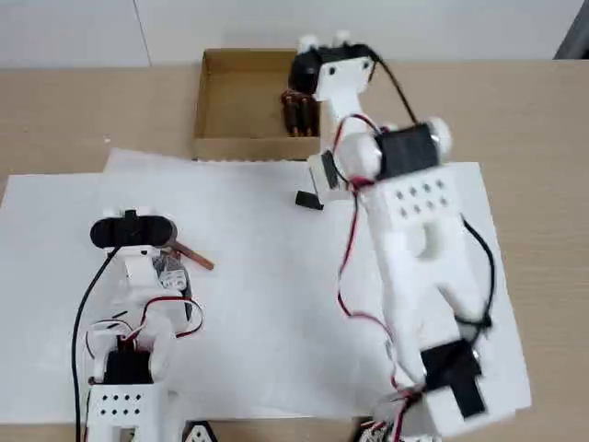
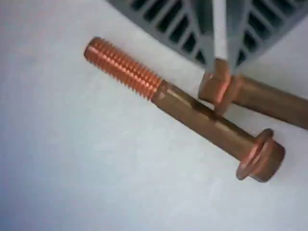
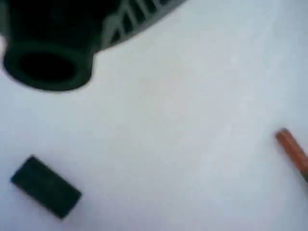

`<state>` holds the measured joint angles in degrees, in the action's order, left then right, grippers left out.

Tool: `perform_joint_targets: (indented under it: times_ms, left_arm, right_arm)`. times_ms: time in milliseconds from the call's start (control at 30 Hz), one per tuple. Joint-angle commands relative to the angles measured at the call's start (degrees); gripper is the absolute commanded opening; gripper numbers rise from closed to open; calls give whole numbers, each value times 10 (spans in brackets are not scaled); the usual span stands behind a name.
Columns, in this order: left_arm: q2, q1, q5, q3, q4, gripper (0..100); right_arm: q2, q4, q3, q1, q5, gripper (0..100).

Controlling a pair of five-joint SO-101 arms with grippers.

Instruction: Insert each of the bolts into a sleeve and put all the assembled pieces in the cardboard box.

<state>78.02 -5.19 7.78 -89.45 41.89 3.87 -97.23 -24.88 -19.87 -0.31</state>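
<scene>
Since its grey ribbed fingers (image 2: 168, 24) are closed to a thin slit on the head end of a copper-coloured flanged bolt (image 2: 269, 102), the left tool (image 2: 220, 65) holds that bolt with its shank lying low over the white paper sheet (image 2: 72, 168). This is probably so that a sleeve can be slid onto the free end. A second copper bolt (image 2: 192, 113), threaded at its tip, lies loose on the sheet just beside the gripped one, within easy reach for the next round.

The right tool (image 1: 324, 173) appears to be clamped on a black tubular sleeve (image 3: 48, 67), though the grip itself is poorly shown. The sleeve's open mouth is unobstructed, which suits receiving a bolt. A second black sleeve (image 3: 45, 192) rests on the paper near it. Beyond, at the sheet's far edge on the table (image 1: 534, 110), stands the shallow brown cardboard box (image 1: 201, 101). Dark assembled pieces (image 1: 296, 115) are already lined up against its wall nearest the right arm.
</scene>
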Motion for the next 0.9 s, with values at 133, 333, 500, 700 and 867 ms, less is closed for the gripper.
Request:
perform_joint_targets:
  times_ms: [133,333,500,700,867]
  left_arm:
    - [7,2,-3,8,4,6]
    - [7,2,-3,8,4,6]
    - [7,2,-3,8,4,6]
    - [4,-3,-2,22,8,6]
    - [3,-14,-2,126,83,6]
  right_arm:
    - [164,-5,109,63,-28,4]
    - [280,0,259,110,-30,4]
    - [373,2,386,135,-30,4]
    - [488,20,527,185,-27,4]
    - [598,51,624,221,-28,3]
